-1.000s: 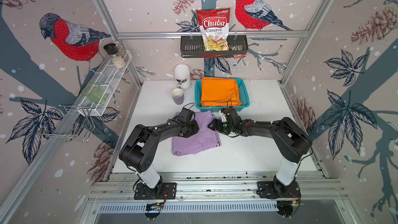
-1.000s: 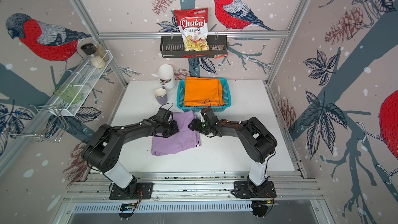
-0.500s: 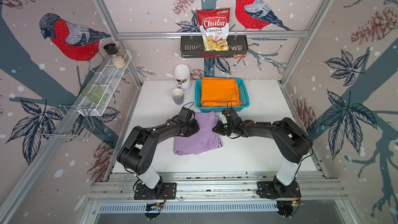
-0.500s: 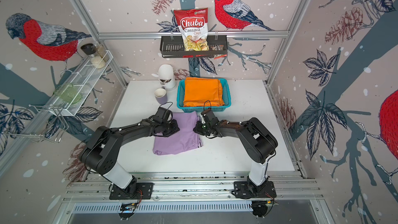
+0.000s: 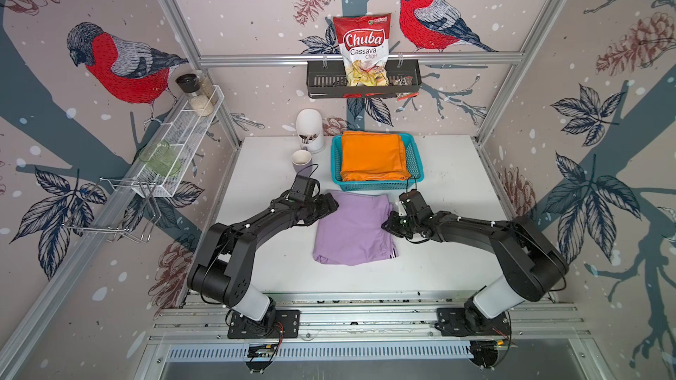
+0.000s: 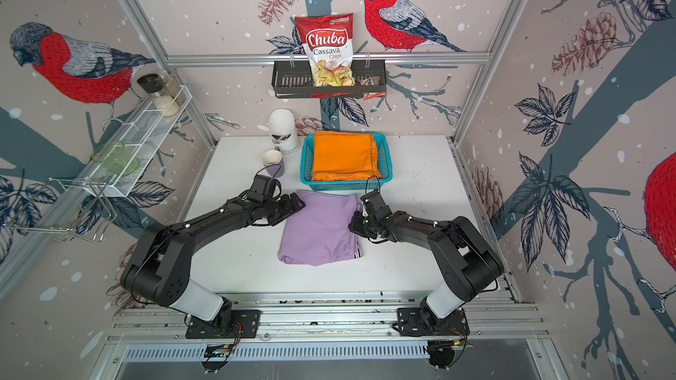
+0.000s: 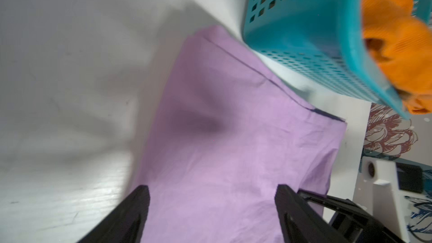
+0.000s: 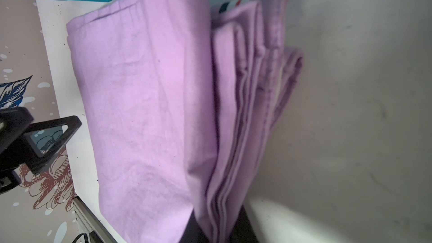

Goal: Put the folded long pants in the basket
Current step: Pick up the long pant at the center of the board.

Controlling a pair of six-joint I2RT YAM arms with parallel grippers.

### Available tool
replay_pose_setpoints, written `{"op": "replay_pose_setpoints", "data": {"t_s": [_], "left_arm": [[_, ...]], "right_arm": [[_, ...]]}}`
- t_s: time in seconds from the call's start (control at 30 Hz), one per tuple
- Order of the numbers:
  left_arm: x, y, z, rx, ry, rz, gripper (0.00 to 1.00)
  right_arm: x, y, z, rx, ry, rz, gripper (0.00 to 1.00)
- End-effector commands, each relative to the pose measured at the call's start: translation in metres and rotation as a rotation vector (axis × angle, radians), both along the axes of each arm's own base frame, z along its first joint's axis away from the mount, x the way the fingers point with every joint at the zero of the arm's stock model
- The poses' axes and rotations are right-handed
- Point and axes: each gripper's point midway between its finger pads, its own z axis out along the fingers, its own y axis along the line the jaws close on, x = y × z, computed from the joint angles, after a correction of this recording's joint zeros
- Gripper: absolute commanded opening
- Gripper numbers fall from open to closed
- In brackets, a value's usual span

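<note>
I see a small room with walls (image 5: 256, 12) covered in red birds and pine cones. On the floor of it is a flat white table (image 5: 457, 177). A white wire shelf (image 5: 183, 140) hangs on the left wall. A dark rack (image 5: 322, 80) on the back wall holds a red chips bag (image 5: 364, 49).

At the back of the table sits the blue basket (image 5: 415, 162), and the folded orange pants (image 5: 371, 157) lie inside it. The lilac pants (image 5: 353, 232) lie flat on the table just in front of the basket, not in it. A white jug (image 5: 310, 129) and a small cup (image 5: 301, 162) stand left of the basket.

My two arms reach in from both sides of the lilac pants. The right end effector (image 5: 389, 222) is squeezed shut on the right edge of the lilac pants, and the folded layers run down between its fingers in the right wrist view. The left end effector (image 7: 211, 206) is at the far left corner of the pants. Its fingers (image 7: 131, 211) stand wide apart over the cloth and hold nothing.
</note>
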Motion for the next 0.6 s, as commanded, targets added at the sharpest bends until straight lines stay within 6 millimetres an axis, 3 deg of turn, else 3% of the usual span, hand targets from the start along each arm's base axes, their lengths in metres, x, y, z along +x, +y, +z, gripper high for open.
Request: {"op": "replay_pose_setpoints", "data": {"t_s": [0.0,0.17,0.33,0.57], "left_arm": [[0.001,0.001,-0.006,-0.016,-0.031,-0.023,0.86],[-0.009,0.016,-0.024,0.011,-0.012,-0.005,0.8],[-0.02,0.008,-0.036,-0.056,0.027,-0.023,0.73],[-0.031,-0.006,-0.039,-0.137,0.043,-0.048,0.46]], "right_arm": [[0.001,0.0,0.001,-0.002,-0.016,0.017,0.0],[0.002,0.0,0.0,-0.001,-0.014,0.016,0.0],[0.005,0.003,0.0,0.006,-0.013,0.017,0.0],[0.006,0.006,-0.004,0.016,-0.001,0.011,0.0]]}}
